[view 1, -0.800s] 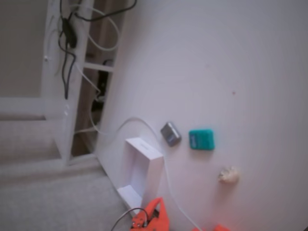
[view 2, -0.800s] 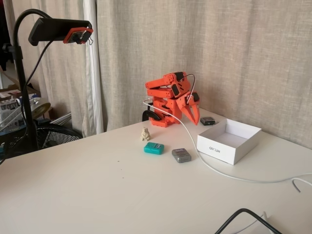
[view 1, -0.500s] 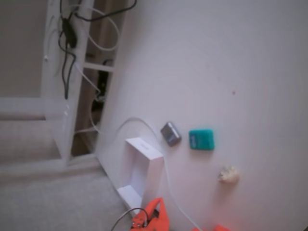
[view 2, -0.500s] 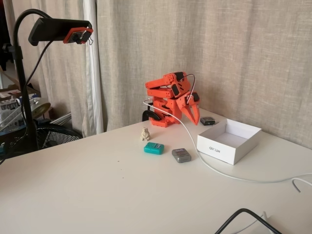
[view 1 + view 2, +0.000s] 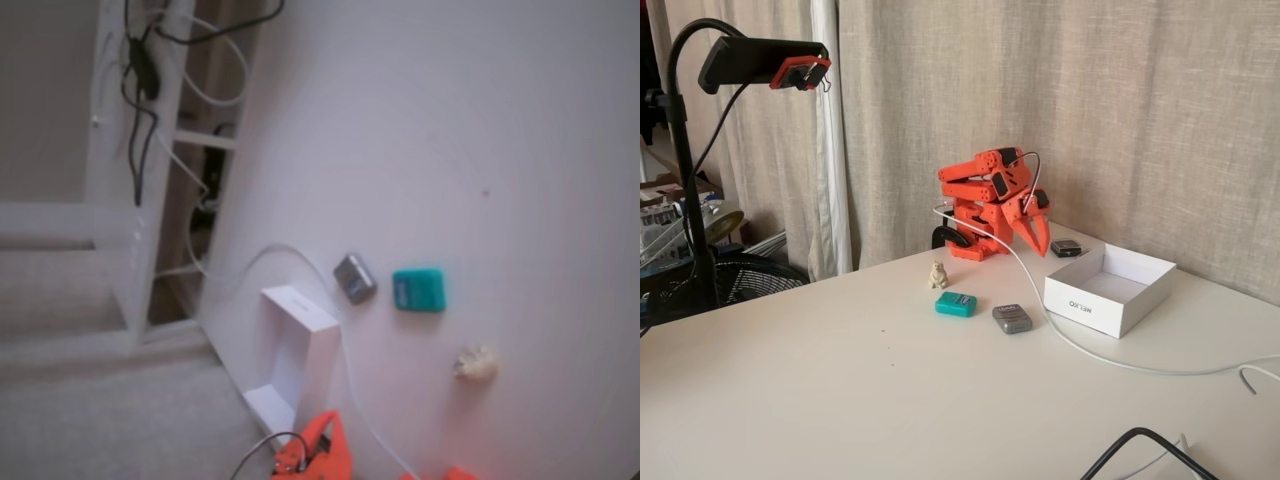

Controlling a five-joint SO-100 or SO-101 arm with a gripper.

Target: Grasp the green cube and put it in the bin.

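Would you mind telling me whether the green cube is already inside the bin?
No, the green cube lies on the bare table, apart from the bin, with a grey block between them.

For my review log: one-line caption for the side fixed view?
Folded orange arm, claw down, behind green cube and empty white bin.

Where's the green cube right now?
In both fixed views the green cube lies on the table, between the grey block and the beige lump, apart from both and outside the bin.

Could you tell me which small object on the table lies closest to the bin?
The small black box, just beside the bin; the green cube and beige ball sit farther off.
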